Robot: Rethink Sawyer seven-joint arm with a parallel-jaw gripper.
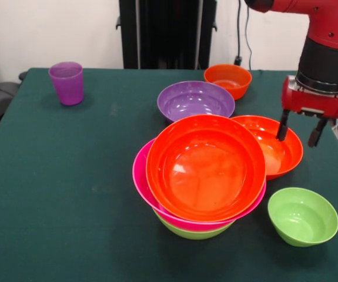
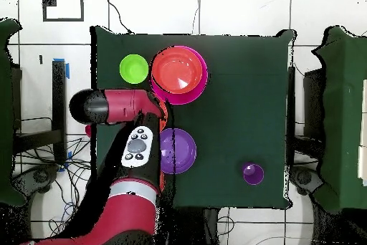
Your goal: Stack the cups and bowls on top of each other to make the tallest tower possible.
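Observation:
The tower (image 1: 206, 167) stands front centre: a lime green bowl lowest, a hot pink one, a wide orange one on top; it also shows in the overhead view (image 2: 179, 74). A second wide orange bowl (image 1: 277, 147) lies right behind it. My gripper (image 1: 301, 132) is open above that bowl's right rim, one finger over the inside and one outside. A purple bowl (image 1: 196, 101) (image 2: 178, 150), a small orange bowl (image 1: 228, 79) and a small lime green bowl (image 1: 303, 215) (image 2: 133, 67) lie apart. The purple cup (image 1: 66, 82) (image 2: 252, 173) stands far left. The red-pink cup is out of view.
The dark green table (image 1: 69, 188) holds everything. The arm (image 2: 129, 106) hides the gripper and both loose orange bowls in the overhead view. The black pedestal (image 1: 166, 32) stands behind the table's far edge.

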